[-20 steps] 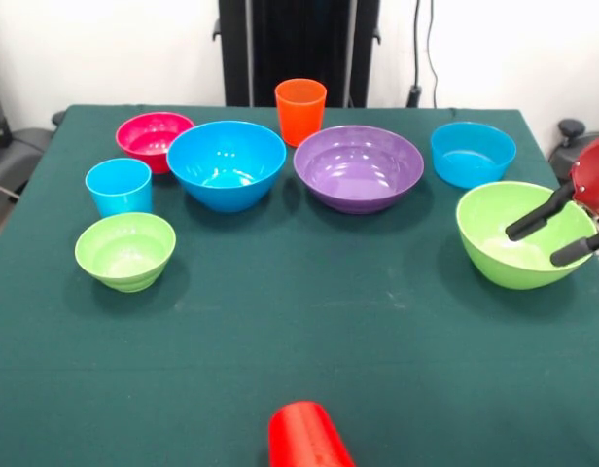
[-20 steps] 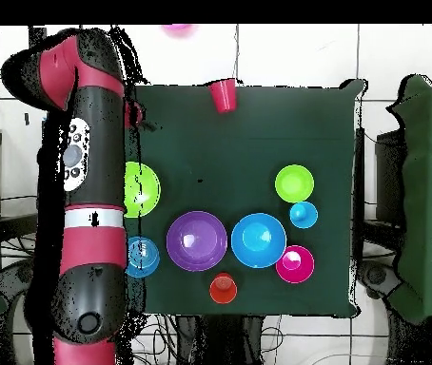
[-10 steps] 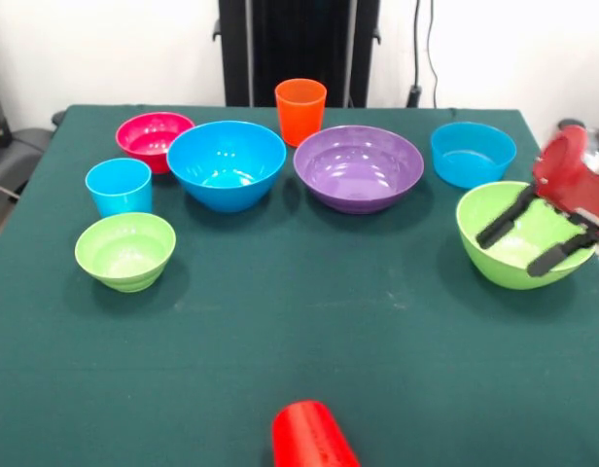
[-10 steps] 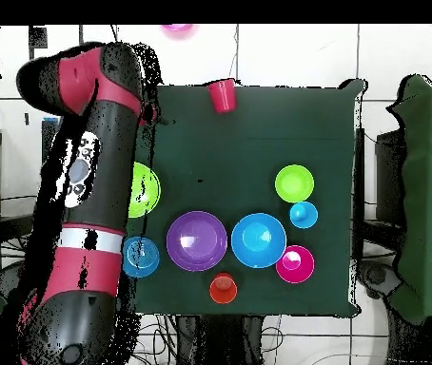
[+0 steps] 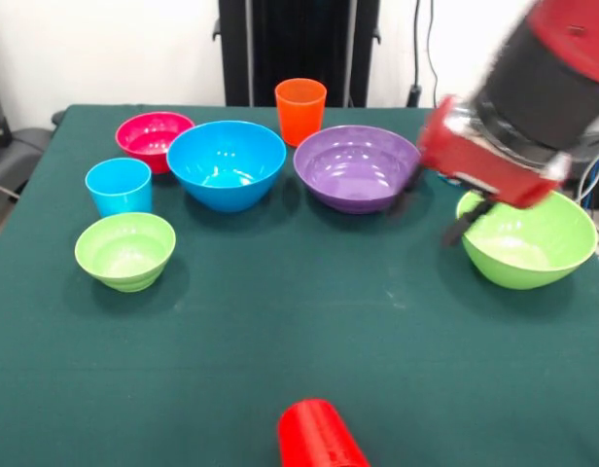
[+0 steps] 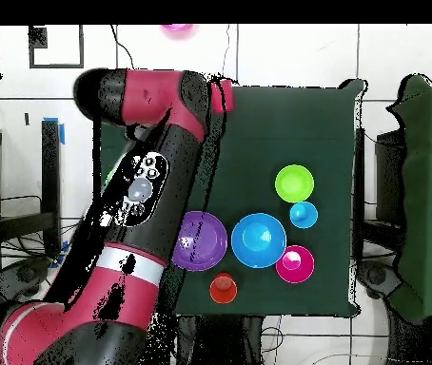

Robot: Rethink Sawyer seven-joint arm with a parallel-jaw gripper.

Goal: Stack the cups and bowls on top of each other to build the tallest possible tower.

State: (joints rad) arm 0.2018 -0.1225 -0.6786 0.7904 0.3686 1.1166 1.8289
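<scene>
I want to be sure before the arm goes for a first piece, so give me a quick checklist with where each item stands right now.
1. Tower started: not ok. No piece sits on another; the purple bowl and large blue bowl stand apart on the table.
2. Bowls upright: ok for every bowl in view.
3. Cups upright: not ok. The red cup lies on its side at the table's edge; the orange cup and light blue cup stand.
4. Gripper empty: ok.
5. Large green bowl unobstructed: not ok, the arm crosses it.
</scene>
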